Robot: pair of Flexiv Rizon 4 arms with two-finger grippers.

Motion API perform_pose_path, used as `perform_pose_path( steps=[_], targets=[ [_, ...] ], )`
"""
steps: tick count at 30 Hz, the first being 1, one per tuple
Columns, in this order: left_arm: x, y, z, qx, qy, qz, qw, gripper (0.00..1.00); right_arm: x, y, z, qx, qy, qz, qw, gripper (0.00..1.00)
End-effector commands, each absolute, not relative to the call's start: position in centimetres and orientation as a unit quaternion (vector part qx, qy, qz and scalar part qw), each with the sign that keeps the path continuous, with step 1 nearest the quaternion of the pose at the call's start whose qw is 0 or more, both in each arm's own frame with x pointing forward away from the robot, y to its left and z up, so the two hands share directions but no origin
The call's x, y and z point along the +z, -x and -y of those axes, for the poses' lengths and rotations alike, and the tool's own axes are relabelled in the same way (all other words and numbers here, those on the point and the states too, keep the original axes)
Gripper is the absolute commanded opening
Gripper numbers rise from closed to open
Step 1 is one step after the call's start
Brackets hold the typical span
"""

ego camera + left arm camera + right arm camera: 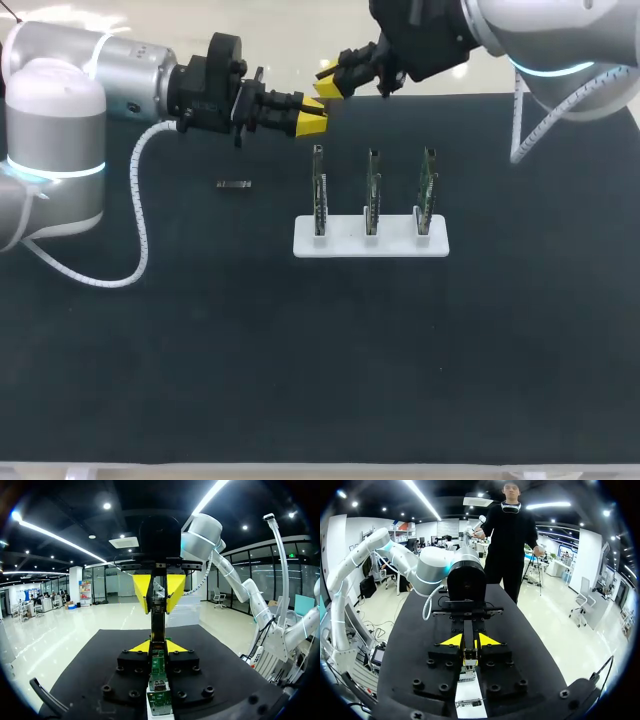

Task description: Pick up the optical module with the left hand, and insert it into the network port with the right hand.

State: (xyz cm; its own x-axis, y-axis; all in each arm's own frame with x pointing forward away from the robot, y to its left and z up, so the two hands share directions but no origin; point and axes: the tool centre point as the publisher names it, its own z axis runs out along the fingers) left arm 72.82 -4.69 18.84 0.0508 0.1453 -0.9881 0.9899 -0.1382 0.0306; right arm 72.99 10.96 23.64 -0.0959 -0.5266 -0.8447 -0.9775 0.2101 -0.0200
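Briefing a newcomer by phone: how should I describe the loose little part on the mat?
Mid-table is a white stand holding three upright circuit boards. To its left, the optical module lies on the black mat: a small dark bar, the only piece lying flat rather than upright.

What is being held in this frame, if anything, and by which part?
The optical module, a slim dark bar, is in neither hand: it lies on the mat, and the left hand and the right hand are both empty.

Matt table (pixel 200 380) — smooth plastic stand (pixel 345 243)
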Motion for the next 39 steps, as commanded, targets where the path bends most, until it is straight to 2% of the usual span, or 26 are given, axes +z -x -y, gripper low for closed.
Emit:
perform_pose_path(
  steps=[1,18,32,39],
  targets=[
    [18.8,-72.9,4.7,-0.484,-0.579,-0.49,0.436,1.0,23.7,-73.0,-11.0,0.294,0.554,-0.68,0.38,0.0],
    [18.8,-73.0,4.1,-0.468,-0.583,-0.502,0.435,1.0,23.7,-73.3,-11.1,0.291,0.56,-0.68,0.373,0.0],
    [19.1,-74.3,-4.4,-0.374,-0.64,-0.566,0.359,1.0,23.8,-73.6,-11.5,0.29,0.561,-0.681,0.37,0.0],
    [19.2,-74.5,-8.3,-0.353,-0.657,-0.57,0.345,1.0,23.7,-73.8,-11.7,0.291,0.562,-0.679,0.371,0.0]
  ],
)
